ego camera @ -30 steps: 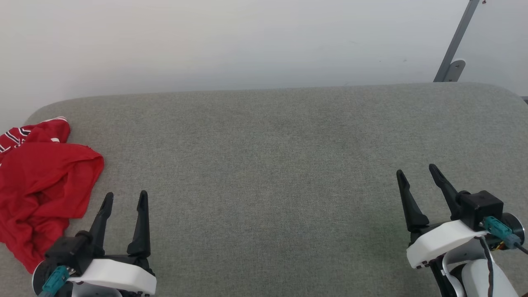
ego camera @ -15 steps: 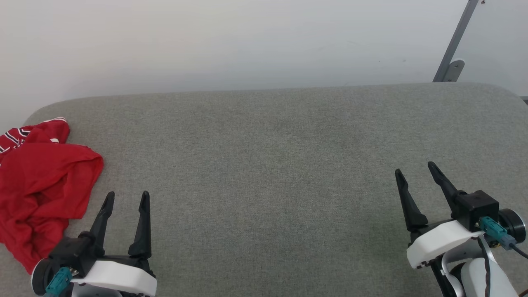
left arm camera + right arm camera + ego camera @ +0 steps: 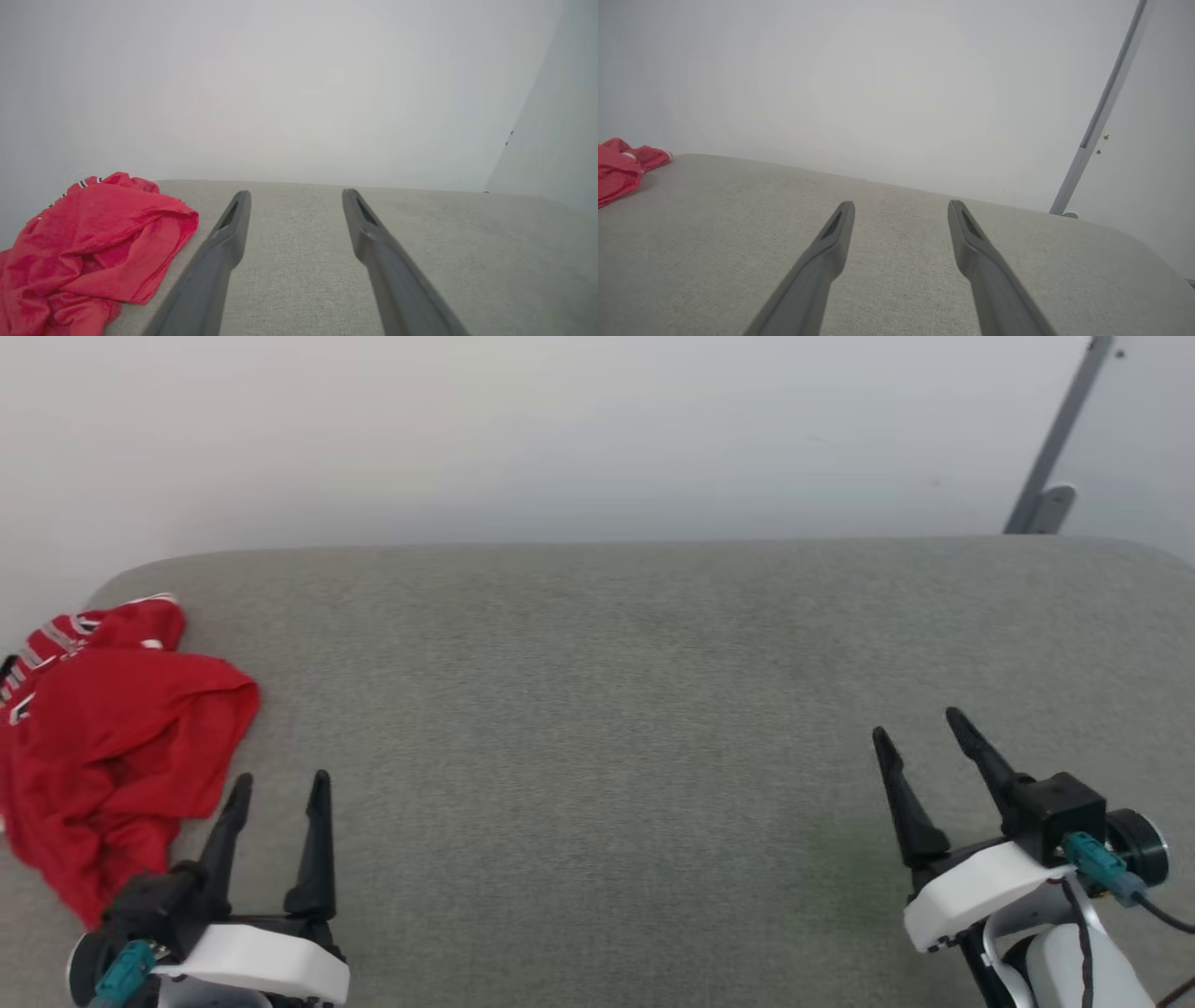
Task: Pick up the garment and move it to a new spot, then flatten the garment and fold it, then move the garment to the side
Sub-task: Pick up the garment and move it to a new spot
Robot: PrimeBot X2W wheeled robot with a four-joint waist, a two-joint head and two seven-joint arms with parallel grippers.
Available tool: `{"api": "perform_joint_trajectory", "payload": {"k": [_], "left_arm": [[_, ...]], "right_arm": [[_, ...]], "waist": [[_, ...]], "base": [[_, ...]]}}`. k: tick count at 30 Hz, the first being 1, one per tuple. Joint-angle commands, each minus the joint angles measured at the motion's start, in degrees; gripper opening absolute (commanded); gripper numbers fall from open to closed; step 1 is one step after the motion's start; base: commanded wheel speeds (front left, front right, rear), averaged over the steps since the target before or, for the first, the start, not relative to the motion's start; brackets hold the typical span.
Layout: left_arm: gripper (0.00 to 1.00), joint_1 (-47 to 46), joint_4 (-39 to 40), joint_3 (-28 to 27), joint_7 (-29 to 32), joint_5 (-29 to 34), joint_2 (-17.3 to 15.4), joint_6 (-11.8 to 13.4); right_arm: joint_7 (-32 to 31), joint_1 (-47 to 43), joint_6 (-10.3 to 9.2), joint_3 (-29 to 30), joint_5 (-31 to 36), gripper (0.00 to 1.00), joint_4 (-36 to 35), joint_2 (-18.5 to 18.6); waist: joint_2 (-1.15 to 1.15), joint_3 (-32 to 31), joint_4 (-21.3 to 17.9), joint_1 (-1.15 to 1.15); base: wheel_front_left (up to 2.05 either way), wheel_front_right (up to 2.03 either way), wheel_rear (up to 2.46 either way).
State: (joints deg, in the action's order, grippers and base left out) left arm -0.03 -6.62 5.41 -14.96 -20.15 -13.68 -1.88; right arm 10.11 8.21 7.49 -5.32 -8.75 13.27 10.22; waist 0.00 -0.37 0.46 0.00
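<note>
The garment is a crumpled red heap with striped trim at its far end, lying at the left end of the grey padded surface. It also appears as the garment at the lower left of the left wrist view and the garment at the far left of the right wrist view. My left gripper stands open just right of the heap's near edge, not touching it. Far to the right, my right gripper is open over bare fabric. Nothing sits between either pair of fingers.
A pale wall runs behind the padded surface. A grey metal pole with a foot bracket leans at the back right, seen again as the pole. The surface's rounded corners lie at the far left and far right.
The whole head picture has shifted a little right and down, so the camera moved. Both grippers stay open; the right one sits slightly further left in the picture. The garment lies as before.
</note>
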Motion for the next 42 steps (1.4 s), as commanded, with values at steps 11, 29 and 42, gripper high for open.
{"api": "perform_joint_trajectory", "payload": {"k": [11, 29, 42], "left_arm": [[1.0, 0.46, -0.93, -3.53, 0.85, -2.43, -0.71, 3.19], [1.0, 4.19, 1.66, -6.0, 3.4, -4.25, -2.26, 5.47], [1.0, 0.49, 0.43, -6.68, 6.32, -7.48, -1.84, 6.15]], "right_arm": [[-0.04, 1.3, 0.0, -5.95, -1.74, 1.0, 0.87, 0.43], [0.77, 1.95, 0.0, -9.68, -3.31, 1.0, 2.1, 0.78], [0.26, 1.45, 0.0, -7.4, -3.0, 1.0, 1.32, 1.09]], "waist": [[0.0, -2.4, 10.79, 0.0], [0.0, -4.59, 23.06, 0.0], [0.0, -2.99, 25.71, 0.0]], "base": [[0.0, 0.0, 0.0], [0.0, 0.0, 0.0], [0.0, 0.0, 0.0]]}}
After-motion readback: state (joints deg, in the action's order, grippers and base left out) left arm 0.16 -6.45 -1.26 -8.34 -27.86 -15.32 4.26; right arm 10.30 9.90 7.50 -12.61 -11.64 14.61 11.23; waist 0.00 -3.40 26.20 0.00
